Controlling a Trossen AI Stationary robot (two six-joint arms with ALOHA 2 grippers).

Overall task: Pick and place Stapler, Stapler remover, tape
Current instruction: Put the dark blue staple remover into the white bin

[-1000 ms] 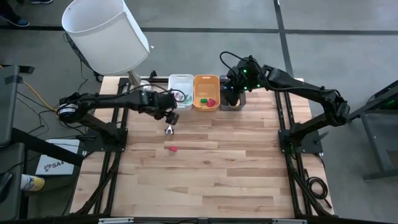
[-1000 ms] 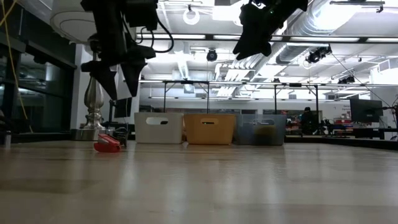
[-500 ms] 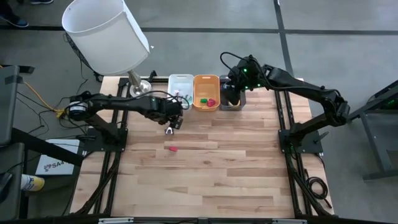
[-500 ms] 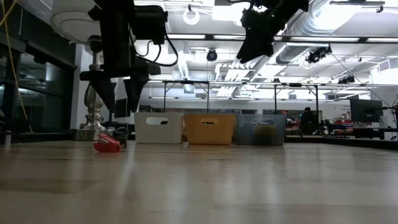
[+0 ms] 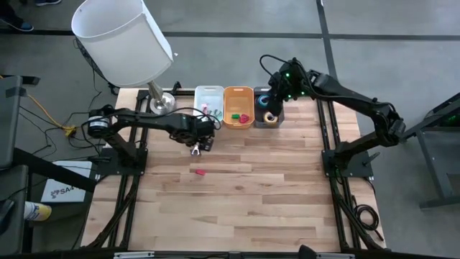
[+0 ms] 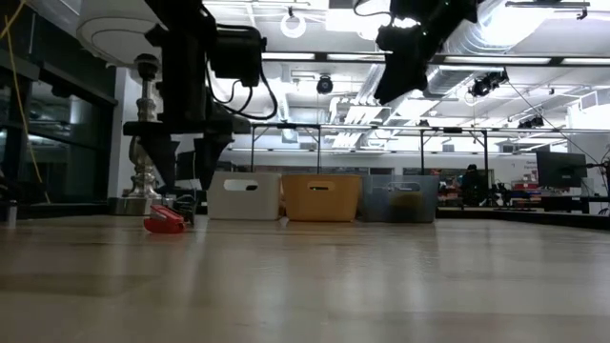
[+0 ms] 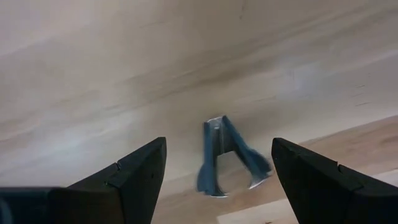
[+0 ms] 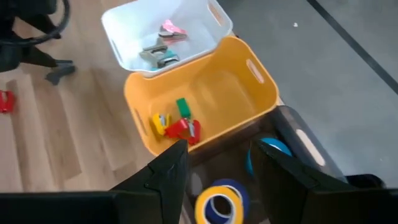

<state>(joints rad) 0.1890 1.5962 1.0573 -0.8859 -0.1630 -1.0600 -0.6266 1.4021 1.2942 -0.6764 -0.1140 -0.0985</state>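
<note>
A blue-grey stapler remover (image 7: 224, 155) (image 5: 195, 150) lies on the wooden table in front of the bins. My left gripper (image 7: 217, 144) (image 5: 203, 139) hangs open just above it, pointing down, with one finger on either side and clear of it. A small red stapler (image 5: 199, 173) (image 6: 164, 222) lies nearer the table's front. My right gripper (image 8: 217, 163) (image 5: 277, 95) is open and holds nothing, high over the dark grey bin (image 5: 267, 119), where tape rolls (image 8: 217, 202) (image 5: 270, 116) lie.
Three bins stand in a row at the far edge. The white bin (image 5: 209, 105) holds stapler removers, the orange bin (image 5: 238, 108) holds small red, yellow and green items, and the third is the grey bin. A lamp with a white shade (image 5: 122, 39) stands at the far left corner.
My left gripper has sunk toward the table and shifted a little toward the right edge, over the stapler remover, rolling slightly, its fingers still open. My right gripper has swung toward the far right, uncovering the tape rolls in the grey bin.
</note>
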